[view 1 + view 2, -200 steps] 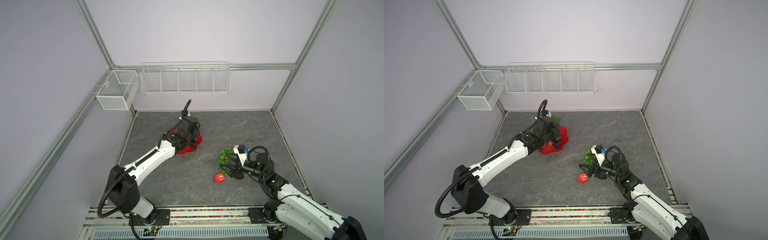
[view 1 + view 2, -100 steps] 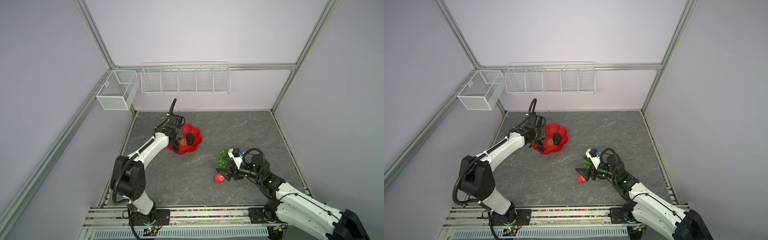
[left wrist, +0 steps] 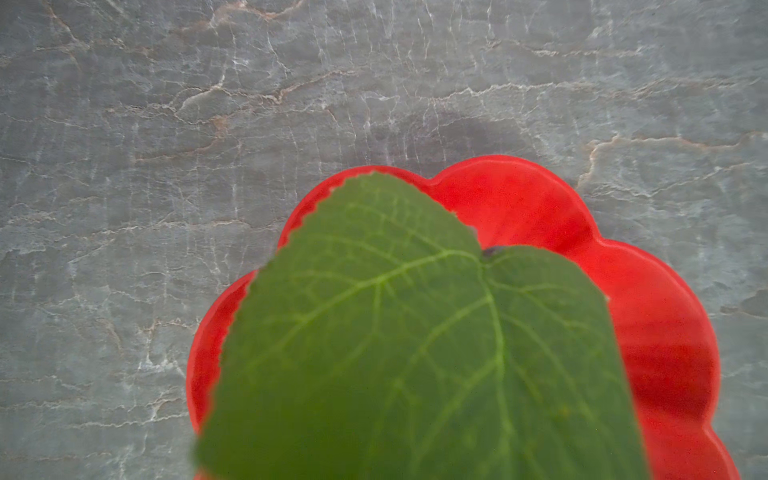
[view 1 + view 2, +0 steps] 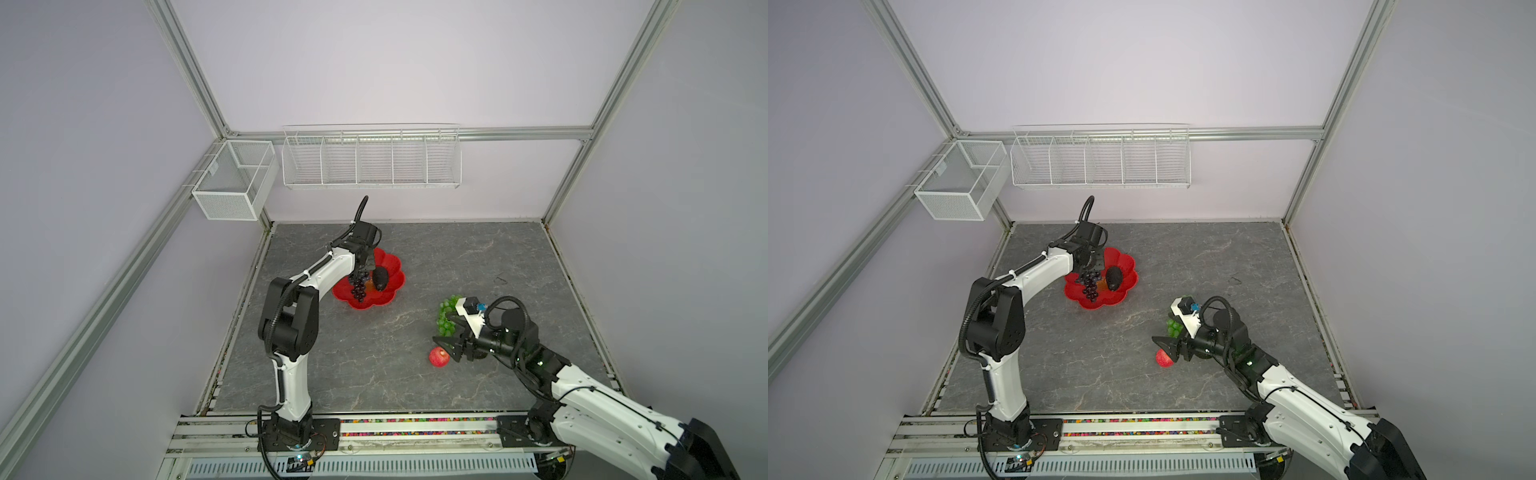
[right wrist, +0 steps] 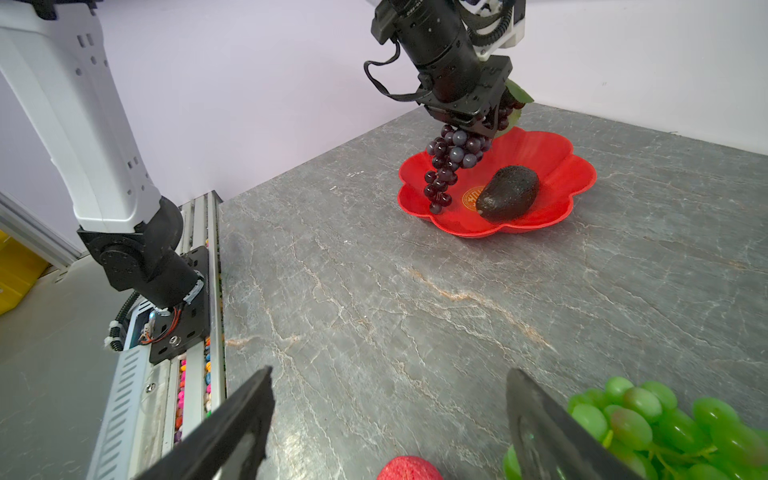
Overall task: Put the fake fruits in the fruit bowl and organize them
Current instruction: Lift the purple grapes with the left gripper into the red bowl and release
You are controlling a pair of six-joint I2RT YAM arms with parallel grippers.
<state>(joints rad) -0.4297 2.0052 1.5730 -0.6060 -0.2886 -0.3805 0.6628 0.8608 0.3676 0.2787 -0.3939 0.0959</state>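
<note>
Scalloped glossy red plastic bowl [image 5: 552,166] contains a dark pebbly avocado [image 5: 508,193] (lying flat). Left gripper [image 5: 473,122], clamped on a dark purple grape bunch [image 5: 451,162], hangs it tip-down over the bowl; right gripper [image 5: 390,372] gapes empty near a red apple [image 5: 409,468].

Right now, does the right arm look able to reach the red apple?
Probably yes: the right gripper stands open with the red apple seemingly between its jaws, nothing blocking. The green grape bunch sits close beside one jaw.
</note>
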